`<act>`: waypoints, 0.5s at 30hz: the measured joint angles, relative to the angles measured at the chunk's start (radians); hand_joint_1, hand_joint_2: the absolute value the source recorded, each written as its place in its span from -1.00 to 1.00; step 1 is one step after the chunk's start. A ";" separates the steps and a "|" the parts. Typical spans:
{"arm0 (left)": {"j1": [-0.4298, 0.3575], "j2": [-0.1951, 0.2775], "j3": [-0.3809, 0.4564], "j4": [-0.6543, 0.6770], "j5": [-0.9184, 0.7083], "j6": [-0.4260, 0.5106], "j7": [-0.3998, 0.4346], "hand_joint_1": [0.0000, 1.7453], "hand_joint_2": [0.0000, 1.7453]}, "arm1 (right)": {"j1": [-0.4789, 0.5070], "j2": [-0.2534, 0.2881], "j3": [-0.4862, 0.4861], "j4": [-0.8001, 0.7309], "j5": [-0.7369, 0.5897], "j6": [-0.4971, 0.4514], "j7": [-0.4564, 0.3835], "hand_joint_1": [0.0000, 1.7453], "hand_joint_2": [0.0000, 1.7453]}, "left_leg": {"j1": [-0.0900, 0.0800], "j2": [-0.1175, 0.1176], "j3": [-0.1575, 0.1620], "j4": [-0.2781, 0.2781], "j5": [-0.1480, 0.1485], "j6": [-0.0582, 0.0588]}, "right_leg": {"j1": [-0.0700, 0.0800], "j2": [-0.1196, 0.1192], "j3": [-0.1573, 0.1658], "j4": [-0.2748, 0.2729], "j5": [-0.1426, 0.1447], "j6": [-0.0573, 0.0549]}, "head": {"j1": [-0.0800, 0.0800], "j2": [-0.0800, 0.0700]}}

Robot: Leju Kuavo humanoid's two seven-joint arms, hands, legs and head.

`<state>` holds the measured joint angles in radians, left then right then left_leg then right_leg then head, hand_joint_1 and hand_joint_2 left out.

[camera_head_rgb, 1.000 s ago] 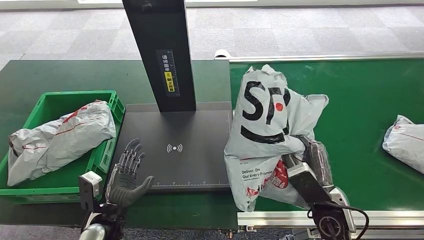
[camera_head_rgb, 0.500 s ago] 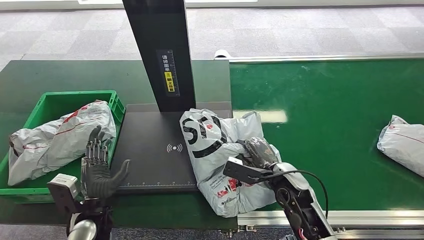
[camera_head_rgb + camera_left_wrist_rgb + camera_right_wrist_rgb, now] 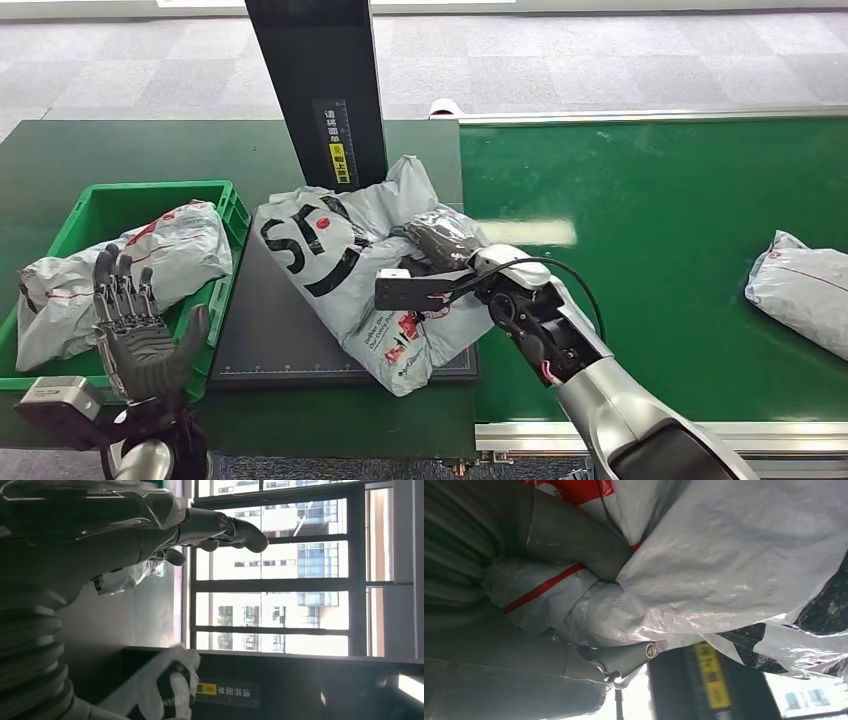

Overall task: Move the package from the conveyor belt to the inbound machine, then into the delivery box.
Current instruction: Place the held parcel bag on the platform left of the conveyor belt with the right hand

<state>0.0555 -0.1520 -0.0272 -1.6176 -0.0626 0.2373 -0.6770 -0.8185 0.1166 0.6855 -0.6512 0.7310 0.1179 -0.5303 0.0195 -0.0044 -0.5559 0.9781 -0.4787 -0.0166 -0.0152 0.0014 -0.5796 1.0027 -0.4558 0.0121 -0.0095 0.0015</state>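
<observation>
A grey plastic package (image 3: pixel 340 262) with black letters and a red dot lies across the dark plate of the inbound machine (image 3: pixel 268 330), in front of its black post (image 3: pixel 320 100). My right hand (image 3: pixel 440 243) grips the package at its right side; the right wrist view shows thumb and fingers (image 3: pixel 574 540) wrapped in the crumpled film of the package (image 3: pixel 734 575). My left hand (image 3: pixel 135 330) is raised, palm up and fingers spread, over the front of the green delivery box (image 3: pixel 95 200), holding nothing. In the left wrist view the left hand (image 3: pixel 150 525) points at windows.
A grey package (image 3: pixel 110 275) lies in the green box. Another grey package (image 3: pixel 800 290) rests on the green conveyor belt (image 3: pixel 660 220) at the right edge. The belt's metal front rail (image 3: pixel 540 436) runs below my right arm.
My right hand has carried the package left, off the belt and onto the machine's plate. My left hand has swung left and risen, from the plate's corner to above the box.
</observation>
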 joint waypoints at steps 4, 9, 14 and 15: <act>-0.016 -0.001 -0.027 0.019 0.003 -0.013 0.011 -1.00 1.00 | -0.030 0.076 0.056 0.095 -0.010 0.067 0.043 1.00 1.00 | 0.000 0.000 0.000 0.000 0.000 0.000 | 0.000 0.000 0.000 0.000 0.000 0.000 | 0.000 0.000; -0.024 -0.002 -0.044 0.037 0.004 -0.023 0.023 -1.00 1.00 | -0.033 0.120 0.098 0.170 -0.018 0.111 0.079 0.78 1.00 | 0.000 0.000 0.000 0.000 0.000 0.000 | 0.000 0.000 0.000 0.000 0.000 0.000 | 0.000 0.000; -0.029 -0.002 -0.052 0.054 0.002 -0.037 0.046 -1.00 1.00 | -0.032 0.135 0.114 0.220 -0.038 0.139 0.131 -1.00 1.00 | 0.000 0.000 0.000 0.000 0.000 0.000 | 0.000 0.000 0.000 0.000 0.000 0.000 | 0.000 0.000; -0.031 -0.002 -0.053 0.057 0.000 -0.039 0.051 -1.00 1.00 | -0.032 0.136 0.115 0.227 -0.045 0.141 0.140 -1.00 1.00 | 0.000 0.000 0.000 0.000 0.000 0.000 | 0.000 0.000 0.000 0.000 0.000 0.000 | 0.000 0.000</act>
<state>0.0247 -0.1537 -0.0803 -1.5603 -0.0624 0.1979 -0.6263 -0.8502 0.2525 0.8009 -0.4242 0.6861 0.2593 -0.3906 0.0195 -0.0047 -0.5556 0.9783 -0.4788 -0.0167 -0.0152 0.0014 -0.5795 1.0025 -0.4558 0.0121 -0.0092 0.0015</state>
